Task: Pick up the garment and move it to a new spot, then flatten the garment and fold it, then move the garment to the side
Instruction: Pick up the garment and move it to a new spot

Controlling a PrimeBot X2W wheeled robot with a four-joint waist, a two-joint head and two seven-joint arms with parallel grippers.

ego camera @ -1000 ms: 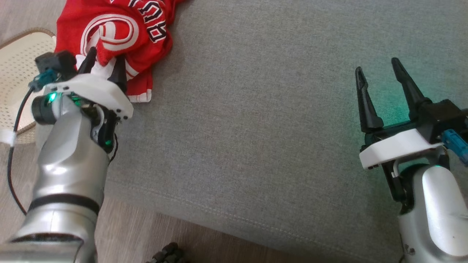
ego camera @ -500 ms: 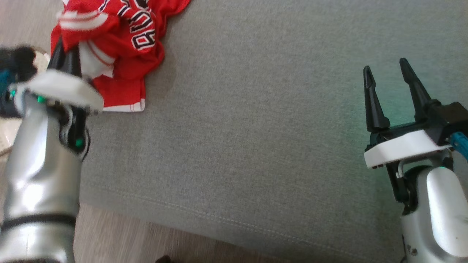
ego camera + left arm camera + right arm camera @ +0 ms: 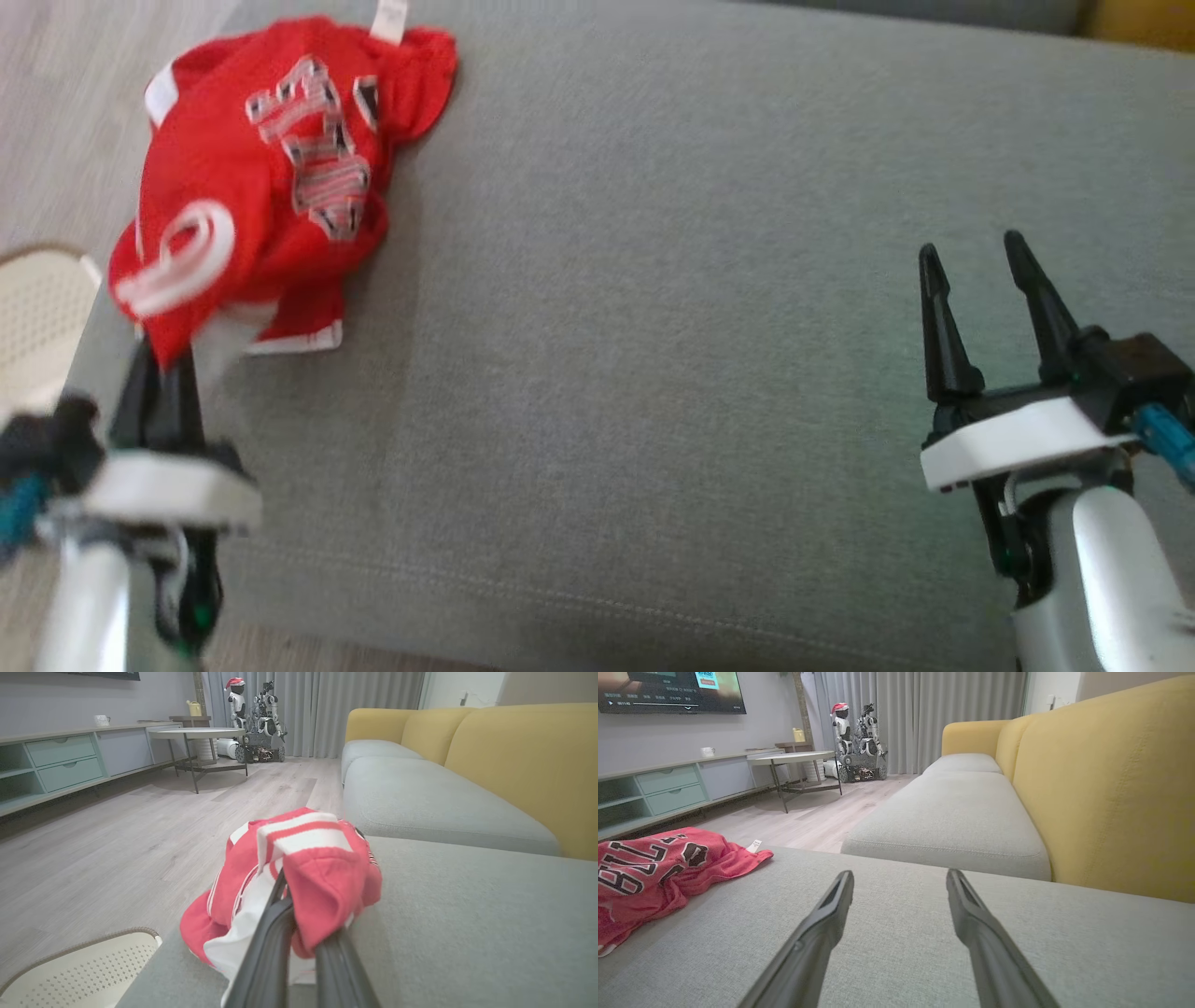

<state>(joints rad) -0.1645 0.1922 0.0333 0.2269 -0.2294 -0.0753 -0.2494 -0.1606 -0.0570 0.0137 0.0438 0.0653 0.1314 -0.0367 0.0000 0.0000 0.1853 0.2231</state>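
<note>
scene layout, read from the head view as a clock face.

garment (image 3: 261,187): a red jersey with white trim and black-and-white lettering, bunched up at about 10 o'clock. it lies on the left end of the grey sofa seat (image 3: 653,327). a white label sticks out at its 12 o'clock edge. its 6 o'clock end is pulled to a point.

left gripper (image 3: 168,383): located at about 8 o'clock, just below the garment. both dark fingers are pressed together and clamped on that pulled fold. the left wrist view confirms this: red and white cloth is draped over the two fingers, with the fingertips buried in it.

right gripper (image 3: 969,245): located at about 4 o'clock, well apart from the garment. the fingers stand spread, with bare grey cushion visible between them. nothing is held.

surroundings: a cream perforated basket (image 3: 37,317) sits at 9 o'clock, beside the seat edge, on the pale wood floor (image 3: 56,112). the right wrist view shows the yellow backrest (image 3: 1111,788) at 3 o'clock.
</note>
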